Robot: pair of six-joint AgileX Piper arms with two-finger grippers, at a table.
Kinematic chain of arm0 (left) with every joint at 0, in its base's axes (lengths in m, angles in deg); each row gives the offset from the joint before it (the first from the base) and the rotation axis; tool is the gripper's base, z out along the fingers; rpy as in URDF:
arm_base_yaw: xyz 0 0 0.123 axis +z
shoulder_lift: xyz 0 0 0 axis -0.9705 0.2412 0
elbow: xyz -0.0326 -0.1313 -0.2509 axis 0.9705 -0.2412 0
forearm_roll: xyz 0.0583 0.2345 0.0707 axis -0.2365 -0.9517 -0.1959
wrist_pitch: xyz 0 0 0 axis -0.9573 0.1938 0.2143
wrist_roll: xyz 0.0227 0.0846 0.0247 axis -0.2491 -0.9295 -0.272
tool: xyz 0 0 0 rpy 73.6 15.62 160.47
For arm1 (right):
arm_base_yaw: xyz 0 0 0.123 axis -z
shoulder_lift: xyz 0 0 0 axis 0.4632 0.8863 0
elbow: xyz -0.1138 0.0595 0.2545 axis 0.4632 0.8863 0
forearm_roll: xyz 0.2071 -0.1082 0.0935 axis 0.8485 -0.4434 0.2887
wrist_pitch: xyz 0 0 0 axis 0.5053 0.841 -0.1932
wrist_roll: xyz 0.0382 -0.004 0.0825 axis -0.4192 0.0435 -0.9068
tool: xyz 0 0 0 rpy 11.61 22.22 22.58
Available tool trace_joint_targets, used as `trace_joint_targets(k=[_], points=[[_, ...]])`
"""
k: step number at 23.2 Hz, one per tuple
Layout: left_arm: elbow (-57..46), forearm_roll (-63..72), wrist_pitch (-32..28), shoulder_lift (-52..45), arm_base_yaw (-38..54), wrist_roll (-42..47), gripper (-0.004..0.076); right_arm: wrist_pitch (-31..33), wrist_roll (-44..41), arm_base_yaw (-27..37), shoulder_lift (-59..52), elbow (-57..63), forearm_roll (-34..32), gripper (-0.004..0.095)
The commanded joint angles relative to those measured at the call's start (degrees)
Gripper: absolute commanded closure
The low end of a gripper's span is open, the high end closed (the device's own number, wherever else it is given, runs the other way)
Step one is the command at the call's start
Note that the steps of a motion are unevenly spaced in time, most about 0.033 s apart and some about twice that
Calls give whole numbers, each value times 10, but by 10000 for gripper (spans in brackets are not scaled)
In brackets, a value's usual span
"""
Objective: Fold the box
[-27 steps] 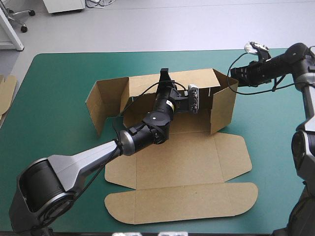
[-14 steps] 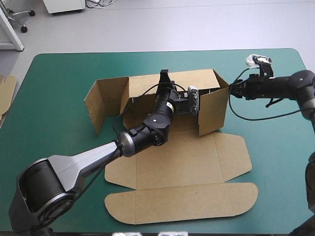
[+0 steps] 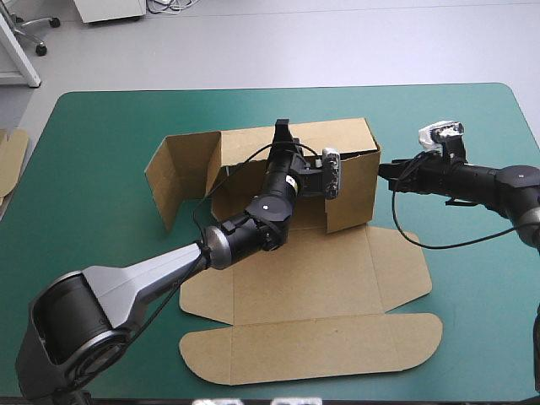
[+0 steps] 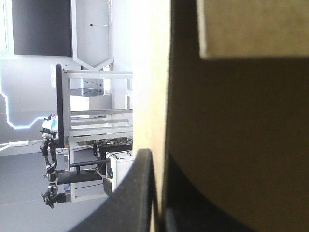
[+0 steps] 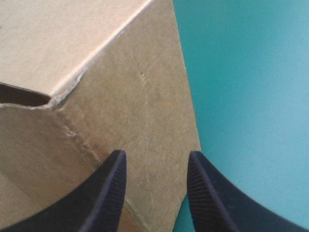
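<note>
The brown box [image 3: 312, 278] lies in the middle of the teal-green table, base and lid flat. Its back wall [image 3: 337, 135] stands upright. My left gripper [image 3: 283, 133] is shut on the top panel's front edge; in the left wrist view the board edge [image 4: 149, 72] runs down between the black fingers [image 4: 137, 193]. The right side wall [image 3: 354, 190] is swung in, standing about square to the back wall. My right gripper [image 3: 384, 169] sits just outside it, open, its fingertips [image 5: 116, 166] against the brown wall [image 5: 145, 111]. The left side wall [image 3: 177, 173] stands splayed outward.
The lid flap [image 3: 312, 346] lies flat toward the table's front edge. An edge of more brown board [image 3: 10, 156] shows at the table's left edge. Bare teal-green cover [image 3: 472, 278] lies to the right of the box.
My right gripper has moved toward the table's front edge, and the right side wall has swung from splayed outward to nearly square. The left gripper has stayed on the top panel.
</note>
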Motion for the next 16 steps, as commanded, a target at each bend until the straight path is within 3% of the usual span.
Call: trace_joint_targets(k=[1, 10, 16], points=[[2, 31, 24, -16, -1, 17, 738, 33, 20, 1, -26, -12, 31, 532], [2, 31, 24, -16, -1, 31, 738, 64, 39, 0, -26, -11, 28, 532], [2, 14, 26, -16, -1, 35, 738, 94, 9, 0, -26, -11, -9, 532]])
